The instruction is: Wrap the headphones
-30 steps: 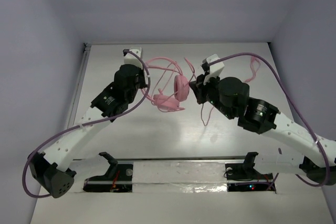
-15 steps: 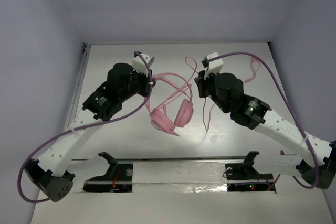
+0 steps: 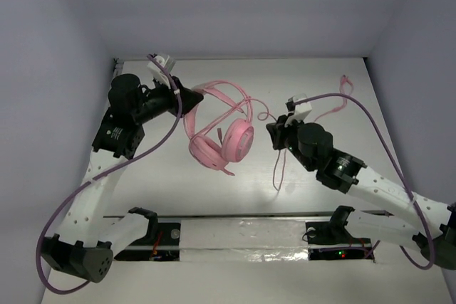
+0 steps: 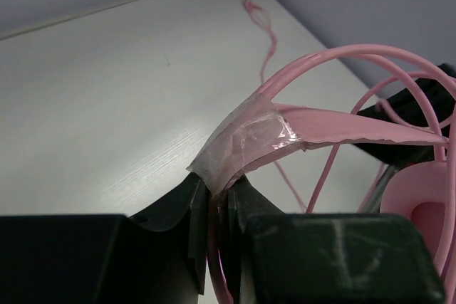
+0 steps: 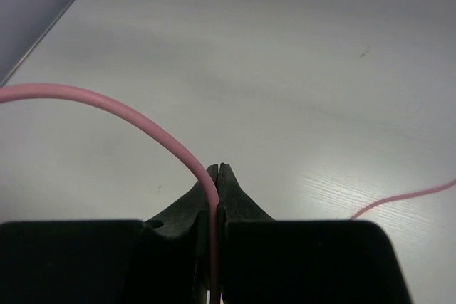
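Note:
The pink headphones point(image 3: 221, 140) hang above the table's middle, earcups down. My left gripper point(image 3: 194, 95) is shut on the headband's taped top point(image 4: 249, 137), holding them up. In the left wrist view one earcup point(image 4: 420, 197) shows at the right. My right gripper point(image 3: 273, 133) is shut on the thin pink cord point(image 5: 107, 105), right of the earcups. The cord runs from the headphones through the right jaws, dangles below them point(image 3: 279, 169), and trails to the back right point(image 3: 345, 83).
Thick purple robot cables point(image 3: 370, 115) loop over both arms. The table's left edge point(image 3: 110, 105) lies beside the left arm. Grey walls close in the back and sides. Two black mounts point(image 3: 146, 218) stand at the near edge.
My left gripper has swung up and turned, lifting the headphones by the headband. The earcups now hang side by side. My right gripper has moved nearer and slightly right with the cord.

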Robot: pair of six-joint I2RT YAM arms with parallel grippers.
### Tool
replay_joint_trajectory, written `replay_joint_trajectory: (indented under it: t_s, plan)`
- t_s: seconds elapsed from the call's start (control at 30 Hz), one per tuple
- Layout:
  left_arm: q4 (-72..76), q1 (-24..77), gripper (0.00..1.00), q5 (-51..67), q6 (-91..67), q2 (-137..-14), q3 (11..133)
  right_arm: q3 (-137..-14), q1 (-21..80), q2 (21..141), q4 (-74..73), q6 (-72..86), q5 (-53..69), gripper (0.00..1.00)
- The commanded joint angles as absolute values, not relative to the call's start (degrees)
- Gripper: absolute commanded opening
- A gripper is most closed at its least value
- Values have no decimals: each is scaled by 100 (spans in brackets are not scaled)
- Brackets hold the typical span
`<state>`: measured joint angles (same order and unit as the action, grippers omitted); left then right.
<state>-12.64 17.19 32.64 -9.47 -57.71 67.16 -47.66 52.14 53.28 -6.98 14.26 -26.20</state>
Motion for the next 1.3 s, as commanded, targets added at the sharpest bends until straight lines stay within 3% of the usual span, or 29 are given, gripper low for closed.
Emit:
replay_joint_trajectory:
  t_s: [0.0,0.3,0.37,0.53,0.63,1.0,1.27]
  plan:
    - [-80,1608,0,4525,-1941,-5888,7013,-4746,5194,5666,200,1705,-2120,0]
    - [77,1293,0,5405,-3038,-6363,7330,-4764,5194,6459,1343,1792,-1732,1]
    - [367,1161,0,5326,-3400,-6416,7304,-4528,5194,6548,1589,1959,-1627,4]
    - [1666,1090,0,4774,-4734,-6328,6988,-3877,5194,6758,3065,2689,-1152,24]
    - [2047,1090,0,4510,-5097,-6302,6970,-3806,5194,7223,3716,2909,-827,27]
    - [2443,1090,0,2692,-6080,-5951,6610,-3585,5273,8779,5431,3787,465,36]
    - [2505,1485,0,137,-6285,-5757,6196,-4631,6450,9720,4553,3665,422,38]
